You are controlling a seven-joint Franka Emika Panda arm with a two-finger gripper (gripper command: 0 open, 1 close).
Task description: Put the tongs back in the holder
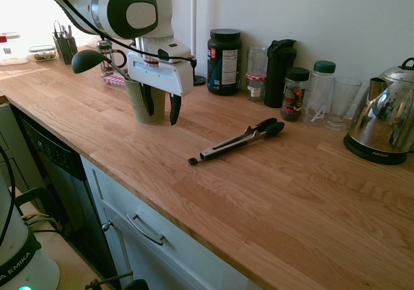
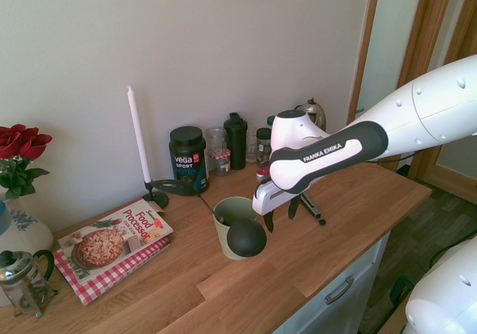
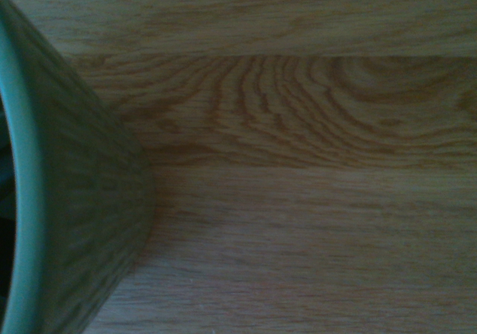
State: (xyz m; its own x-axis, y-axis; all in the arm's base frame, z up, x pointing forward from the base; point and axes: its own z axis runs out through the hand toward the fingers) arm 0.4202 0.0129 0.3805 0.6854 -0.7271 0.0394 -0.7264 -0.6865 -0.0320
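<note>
The tongs lie flat on the wooden counter, silver with black tips pointing toward the jars at the back and a black knob toward the counter's front edge. The holder, a sage-green ribbed cup, stands to their left in the first exterior view, with a black-headed ladle leaning out of it. My gripper hangs open just beside the holder, on the side facing the tongs, with nothing between its fingers. From the other side, the gripper partly hides the tongs, next to the holder. The holder's wall fills one side of the wrist view.
Along the wall stand a black tub, jars, a black shaker bottle, a glass and a steel kettle. A dark utensil caddy sits far back. A cookbook, a white candle and a French press lie beyond the holder.
</note>
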